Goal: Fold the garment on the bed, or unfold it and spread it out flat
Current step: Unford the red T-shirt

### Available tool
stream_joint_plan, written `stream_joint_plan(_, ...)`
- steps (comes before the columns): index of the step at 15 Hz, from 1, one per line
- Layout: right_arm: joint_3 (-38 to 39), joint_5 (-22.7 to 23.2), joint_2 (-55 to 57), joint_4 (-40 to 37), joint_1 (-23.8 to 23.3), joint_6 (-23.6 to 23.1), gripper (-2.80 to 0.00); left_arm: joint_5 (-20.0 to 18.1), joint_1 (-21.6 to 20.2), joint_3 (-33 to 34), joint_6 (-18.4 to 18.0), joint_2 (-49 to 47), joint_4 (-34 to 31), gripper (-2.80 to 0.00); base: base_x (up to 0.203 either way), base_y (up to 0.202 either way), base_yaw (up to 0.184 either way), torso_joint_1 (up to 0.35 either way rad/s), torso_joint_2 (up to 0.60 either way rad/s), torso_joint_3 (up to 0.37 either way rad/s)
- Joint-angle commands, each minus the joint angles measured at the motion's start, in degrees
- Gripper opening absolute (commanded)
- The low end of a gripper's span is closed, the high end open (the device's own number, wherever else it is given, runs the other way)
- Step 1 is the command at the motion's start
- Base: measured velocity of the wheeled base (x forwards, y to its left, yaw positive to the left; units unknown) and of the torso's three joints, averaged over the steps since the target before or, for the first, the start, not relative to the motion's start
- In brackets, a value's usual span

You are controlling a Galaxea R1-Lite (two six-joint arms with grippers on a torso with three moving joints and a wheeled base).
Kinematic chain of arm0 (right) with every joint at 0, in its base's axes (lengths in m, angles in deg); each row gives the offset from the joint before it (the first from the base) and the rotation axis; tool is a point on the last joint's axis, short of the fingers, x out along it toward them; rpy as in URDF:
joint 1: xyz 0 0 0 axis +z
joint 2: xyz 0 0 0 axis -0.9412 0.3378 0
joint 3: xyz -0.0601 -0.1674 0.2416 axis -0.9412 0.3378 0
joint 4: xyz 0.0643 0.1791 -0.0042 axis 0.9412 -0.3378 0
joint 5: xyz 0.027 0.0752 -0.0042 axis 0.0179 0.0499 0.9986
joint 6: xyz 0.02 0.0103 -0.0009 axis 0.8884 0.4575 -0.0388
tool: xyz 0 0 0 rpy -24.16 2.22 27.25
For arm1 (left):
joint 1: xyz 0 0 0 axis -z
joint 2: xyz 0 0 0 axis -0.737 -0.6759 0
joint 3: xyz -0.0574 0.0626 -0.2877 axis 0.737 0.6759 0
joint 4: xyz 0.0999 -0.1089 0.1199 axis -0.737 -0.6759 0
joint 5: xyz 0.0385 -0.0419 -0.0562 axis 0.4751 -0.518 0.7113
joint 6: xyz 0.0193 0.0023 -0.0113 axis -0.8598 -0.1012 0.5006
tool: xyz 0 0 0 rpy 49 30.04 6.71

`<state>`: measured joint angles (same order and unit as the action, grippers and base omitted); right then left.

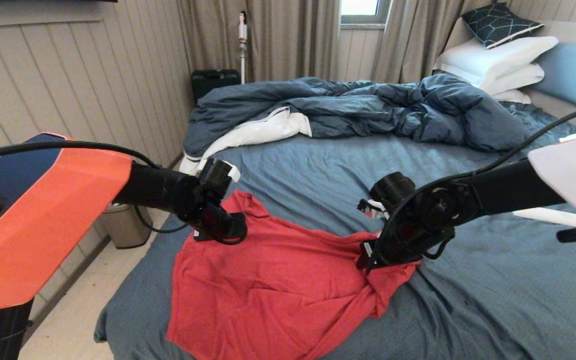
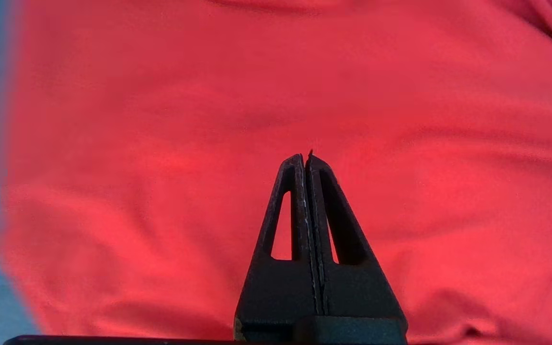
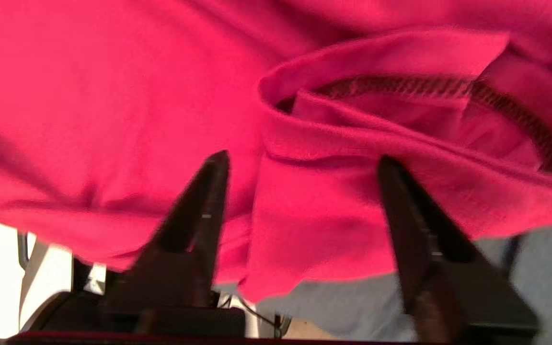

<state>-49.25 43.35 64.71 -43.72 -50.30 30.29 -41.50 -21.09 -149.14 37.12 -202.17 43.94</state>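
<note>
- Two grippers are at work over the garment [image 1: 273, 280], a plain red T-shirt that lies on the near part of the bed [image 1: 493, 280], on the slate-blue sheet.
- In the head view the garment is spread mostly flat toward the near left corner of the bed, with some soft wrinkles; its right side is bunched into thick folds.
- Left gripper [image 1: 228, 231] is at the far left edge of the garment. In the left wrist view its two fingers are pressed together with no gap, and no cloth is visible between them; the left gripper [image 2: 307, 158] points at the flat red cloth.
- Right gripper [image 1: 368, 260] is at the bunched right side of the garment. In the right wrist view the fingers [image 3: 209, 201] stand well apart, and a fold of red cloth with a stitched hem lies between them. The fingers do not clamp it.
- Whether the right fingers touch the cloth, I cannot tell.
- Farther back on the bed lies a rumpled dark blue duvet [image 1: 368, 107] with white lining, well apart from the garment.
- White pillows [image 1: 498, 62] are stacked at the far right, beside the light blue headboard [image 1: 575, 70].
</note>
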Motion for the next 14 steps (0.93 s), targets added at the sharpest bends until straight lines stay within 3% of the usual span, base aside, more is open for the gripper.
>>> stream_joint_plan(1, -1.16, -0.41, 1.82, -0.09, 0.08, 0.06, 0.00, 0.08, -0.01, -0.14, 0.16, -0.61, -0.02, -2.80, 0.000, 0.000, 0.000, 0.000, 0.00, 0.000)
stream_joint_plan(8, -2.11, -2.03, 3.92, -0.21, -0.62, -1.42, 0.00, 0.08, 0.07, -0.47, 0.16, -1.47, -0.10, -2.80, 0.000, 0.000, 0.000, 0.000, 0.00, 0.000)
stream_joint_plan(9, -1.84, -2.10, 3.88, -0.15, -0.53, -1.44, -2.80, 0.08, 0.07, -0.47, 0.16, -1.47, -0.10, -2.80, 0.000, 0.000, 0.000, 0.000, 0.00, 0.000)
stream_joint_plan(14, -0.60, -3.50, 2.46, 0.07, -0.88, -1.44, -2.80, 0.08, 0.34, -0.21, 0.16, -1.56, -0.02, -2.80, 0.000, 0.000, 0.000, 0.000, 0.00, 0.000)
